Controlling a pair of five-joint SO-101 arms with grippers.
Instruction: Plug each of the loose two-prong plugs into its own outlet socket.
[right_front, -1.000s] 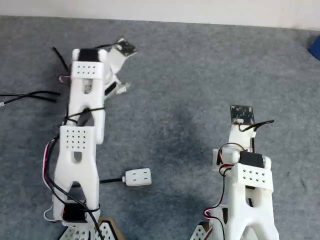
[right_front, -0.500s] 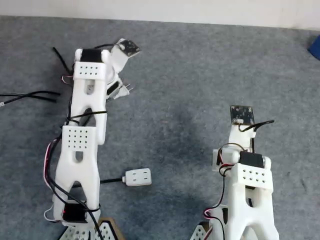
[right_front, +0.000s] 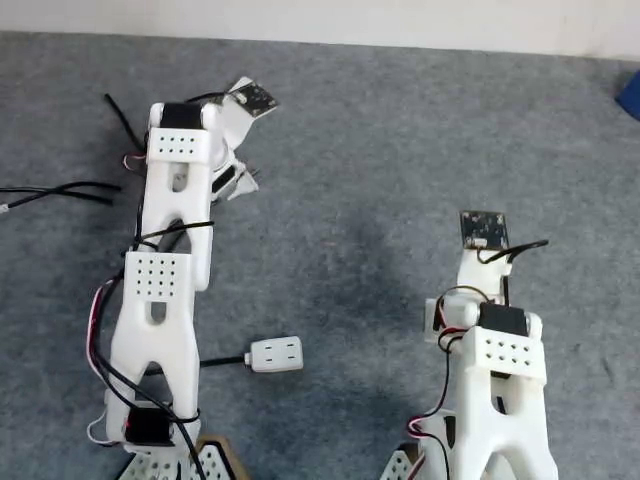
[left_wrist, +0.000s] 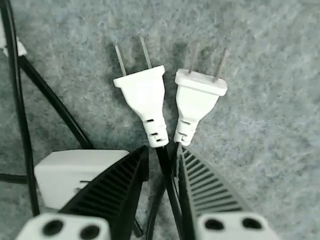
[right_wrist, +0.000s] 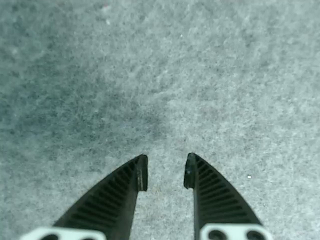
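left gripper (left_wrist: 161, 151): fingers part open around the cords (left_wrist: 168, 187) just behind the plugs (left_wrist: 145, 97)
plugs: side by side, unplugged, well away from strip (right_front: 275, 354)
right gripper (right_wrist: 165, 172): fingers apart, holding nothing, above carpet (right_wrist: 200, 75), well apart from strip

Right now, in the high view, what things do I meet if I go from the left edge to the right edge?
thin black cables on the grey carpet → white plastic left arm → small white outlet block with a black cord → white plastic right arm → blue object cut off at the edge
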